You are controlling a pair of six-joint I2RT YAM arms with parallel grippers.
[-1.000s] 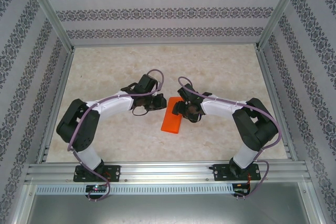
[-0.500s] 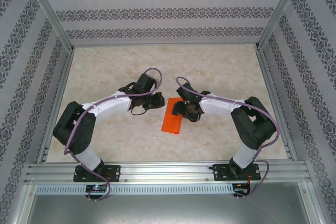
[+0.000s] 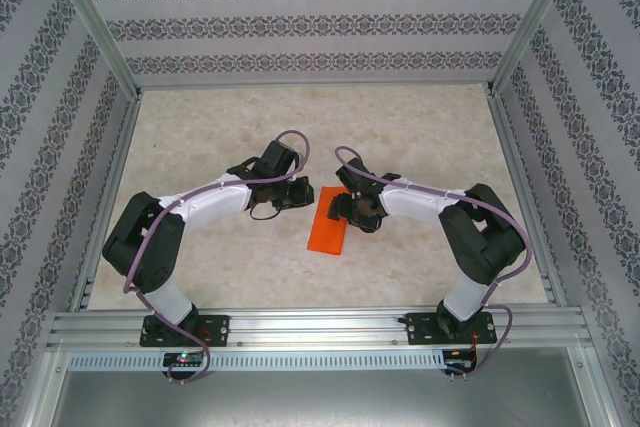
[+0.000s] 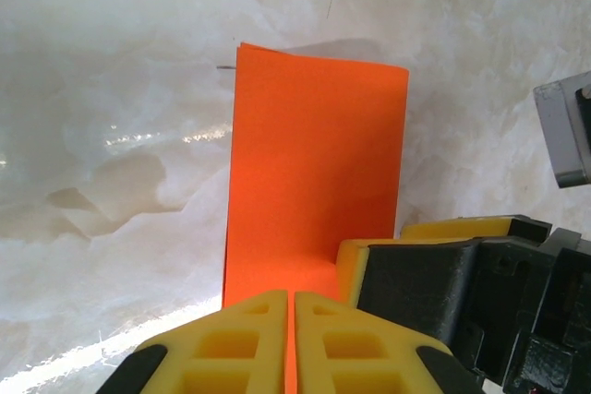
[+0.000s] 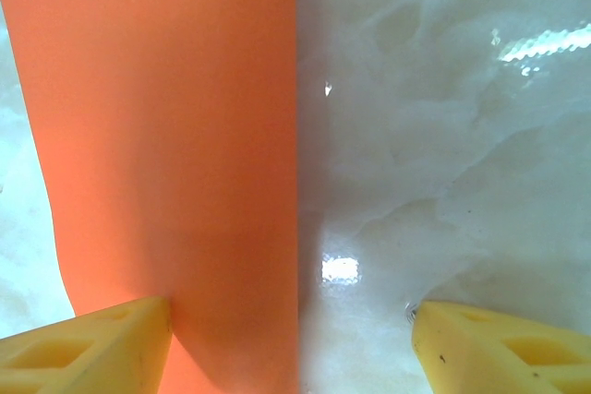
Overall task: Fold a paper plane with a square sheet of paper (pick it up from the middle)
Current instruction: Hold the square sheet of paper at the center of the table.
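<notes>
The square sheet of paper (image 3: pixel 328 232) is bright orange and lies flat on the marbled table as a folded narrow rectangle between the two arms. My left gripper (image 3: pixel 303 193) is shut. In the left wrist view its closed yellow tips (image 4: pixel 294 320) sit over the middle of the paper (image 4: pixel 314 163), and orange shows through the thin slit. My right gripper (image 3: pixel 340 209) is open at the same part. In the right wrist view it (image 5: pixel 291 339) straddles the straight long edge of the paper (image 5: pixel 166 136), one finger on the orange and the other over bare table.
The table (image 3: pixel 420 137) is walled by patterned panels, with aluminium posts at the corners and a rail along the near edge. A yellow finger of the right gripper (image 4: pixel 369 260) stands on the paper close beside my left fingertips.
The left arm's elbow has drifted slightly left and its wrist has shifted a little. The paper and the right arm have stayed in place.
</notes>
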